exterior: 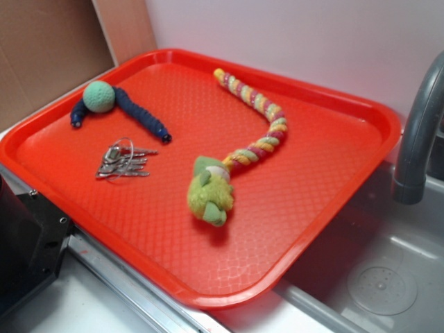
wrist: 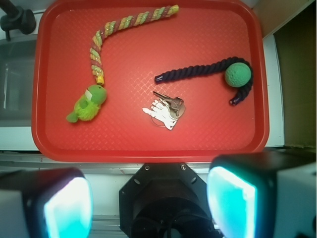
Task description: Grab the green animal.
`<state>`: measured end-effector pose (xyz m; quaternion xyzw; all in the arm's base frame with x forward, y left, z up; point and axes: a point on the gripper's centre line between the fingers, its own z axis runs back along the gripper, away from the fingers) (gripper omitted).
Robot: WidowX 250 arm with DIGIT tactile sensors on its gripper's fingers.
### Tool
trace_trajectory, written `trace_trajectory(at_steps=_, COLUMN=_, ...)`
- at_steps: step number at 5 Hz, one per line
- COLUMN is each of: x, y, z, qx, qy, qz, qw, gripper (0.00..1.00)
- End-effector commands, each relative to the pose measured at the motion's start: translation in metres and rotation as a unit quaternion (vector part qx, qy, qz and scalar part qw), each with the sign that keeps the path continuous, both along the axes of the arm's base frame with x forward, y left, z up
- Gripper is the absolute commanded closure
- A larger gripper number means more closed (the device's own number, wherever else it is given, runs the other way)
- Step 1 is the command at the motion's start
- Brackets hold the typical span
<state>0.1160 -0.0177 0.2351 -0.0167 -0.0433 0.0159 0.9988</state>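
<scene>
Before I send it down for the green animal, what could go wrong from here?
1. The pincer stands open above the tray's near rim, short of the green animal, so a straight drop would likely miss.
2. The braided tail curls away from the head; closing on it may drag rather than lift.
3. The keys lie nearby and might get snagged.

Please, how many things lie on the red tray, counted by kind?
Rope toys: 2, the green animal and the teal ball on a dark blue rope
Bunches of keys: 1
Total: 3, all on the tray
</scene>
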Motion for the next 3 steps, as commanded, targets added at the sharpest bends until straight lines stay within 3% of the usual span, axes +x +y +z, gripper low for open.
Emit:
trace_trajectory(at_steps=1, x=0.0, y=0.0, z=0.0, qx=0.0, qy=0.0, qz=0.0, qw=1.0, gripper=0.0)
trace_trajectory(at_steps=2, x=0.003, y=0.002, z=-0.008, qx=-0.029, qy=-0.004, qz=0.125, qw=0.992, gripper=0.0)
trace_trajectory(at_steps=3, x=0.009, y=-0.006, z=-0.021, qx=-0.062, qy=-0.024, qz=0.246, qw=0.967, gripper=0.0)
